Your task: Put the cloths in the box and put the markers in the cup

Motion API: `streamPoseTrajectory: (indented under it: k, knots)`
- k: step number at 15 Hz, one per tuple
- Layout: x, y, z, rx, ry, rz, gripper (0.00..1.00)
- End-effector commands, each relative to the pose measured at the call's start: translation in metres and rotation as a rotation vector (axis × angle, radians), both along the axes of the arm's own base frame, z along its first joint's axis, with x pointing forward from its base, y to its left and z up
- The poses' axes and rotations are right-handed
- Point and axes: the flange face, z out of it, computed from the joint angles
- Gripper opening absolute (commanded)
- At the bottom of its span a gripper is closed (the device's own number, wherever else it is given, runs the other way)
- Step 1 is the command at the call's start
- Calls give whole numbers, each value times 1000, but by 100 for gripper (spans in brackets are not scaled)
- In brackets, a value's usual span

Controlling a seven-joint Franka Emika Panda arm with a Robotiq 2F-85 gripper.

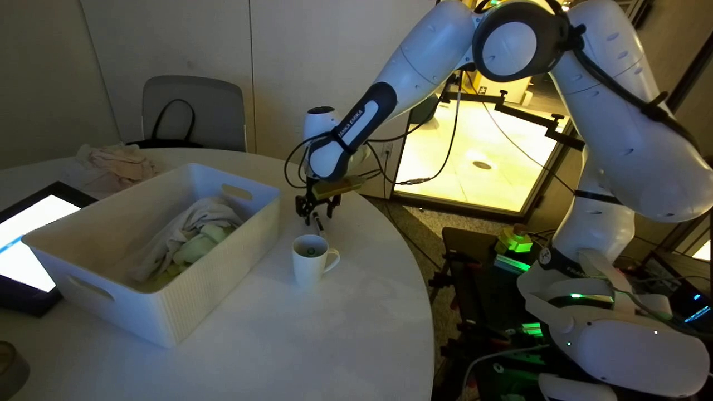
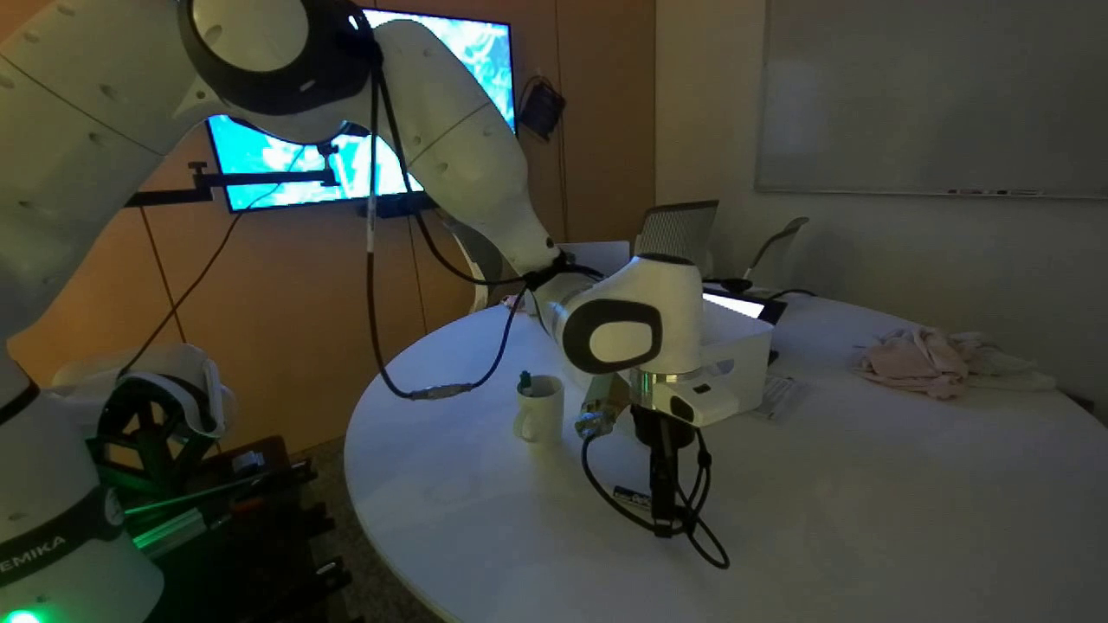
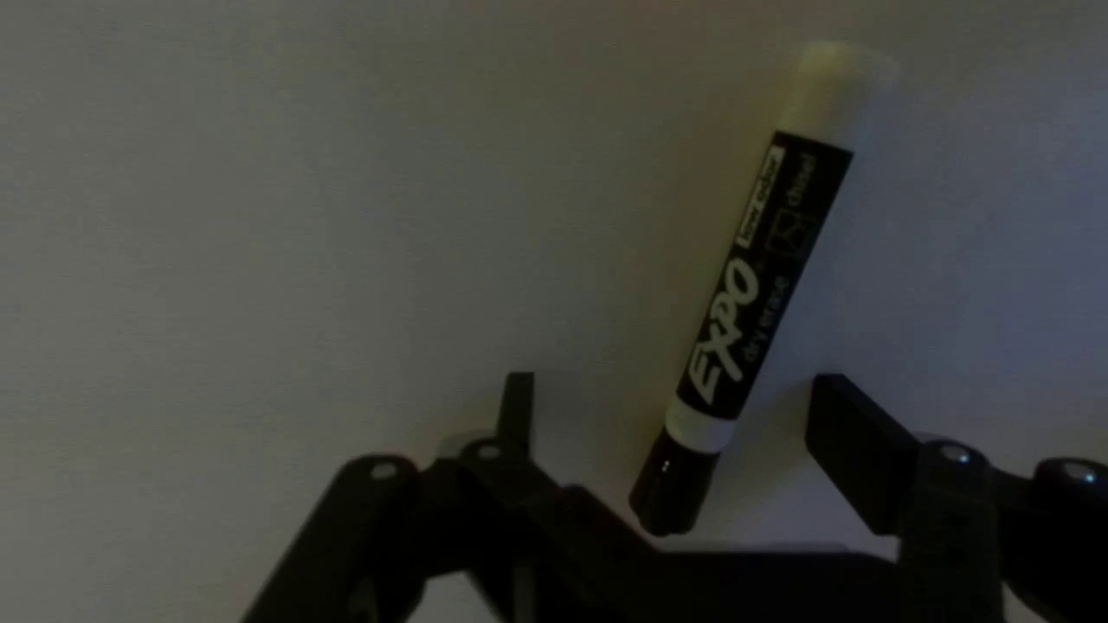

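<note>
My gripper [image 3: 679,424] is open low over the table, its fingers standing apart on either side of a black-labelled marker [image 3: 762,268]. Neither finger touches the marker, which lies flat with its dark cap between them. In an exterior view the gripper [image 1: 318,216] is just beyond the white cup [image 1: 308,270]. A green-ended marker [image 2: 525,379] pokes out of the cup [image 2: 541,415] in an exterior view. Inside the white box [image 1: 223,284] lie a grey-white cloth [image 1: 195,223] and yellow-green cloths [image 1: 203,245]. In an exterior view the arm partly hides the box [image 2: 740,363].
A pinkish cloth heap [image 1: 125,164] lies on the table past the box, also in view as a pinkish pile [image 2: 913,363]. A dark-framed tablet [image 1: 39,245] stands beside the box. A tape roll [image 1: 12,367] sits at the near corner. Cables [image 2: 705,502] hang beside the gripper.
</note>
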Motion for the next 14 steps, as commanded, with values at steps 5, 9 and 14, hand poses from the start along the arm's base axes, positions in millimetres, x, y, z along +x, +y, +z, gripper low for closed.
streamPoseTrajectory:
  k: [5,9,14]
  knots:
    - [3,-1,1,-2,5,-11,71]
    - [4,1,5,-8,4,-7,58]
    - [6,2,7,-10,6,-1,9]
